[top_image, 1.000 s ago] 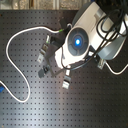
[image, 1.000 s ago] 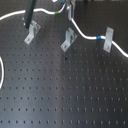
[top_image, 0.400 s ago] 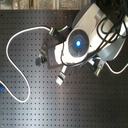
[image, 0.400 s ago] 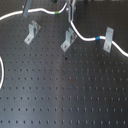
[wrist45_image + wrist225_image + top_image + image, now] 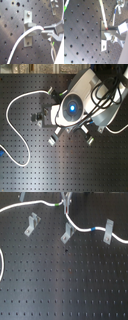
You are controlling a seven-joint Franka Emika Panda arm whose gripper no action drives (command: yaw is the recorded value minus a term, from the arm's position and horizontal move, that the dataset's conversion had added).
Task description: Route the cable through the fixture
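Observation:
The white cable (image 5: 80, 228) runs from the first exterior view's left across the back. It passes a green band (image 5: 60, 205), drops to the middle fixture (image 5: 66, 232), then carries a blue band (image 5: 95, 228) through the right fixture (image 5: 107, 232). My gripper (image 5: 66, 200) is at the back, just past the green band. In the first wrist view the gripper (image 5: 44, 31) is shut on the cable (image 5: 25, 37) right beside a fixture bracket (image 5: 28, 27). The second wrist view shows the same grip (image 5: 107, 29) on the cable (image 5: 102, 12) at a bracket (image 5: 106, 37).
A third fixture (image 5: 32, 224) stands toward the first exterior view's left. In the second exterior view the arm (image 5: 72, 106) covers the gripper, and a slack cable loop (image 5: 15, 109) lies on the black perforated board (image 5: 50, 169). More cable curves at the first exterior view's left edge (image 5: 2, 267).
The arm has shifted a little toward the second exterior view's left, carrying the cable with it. The fixtures have not moved.

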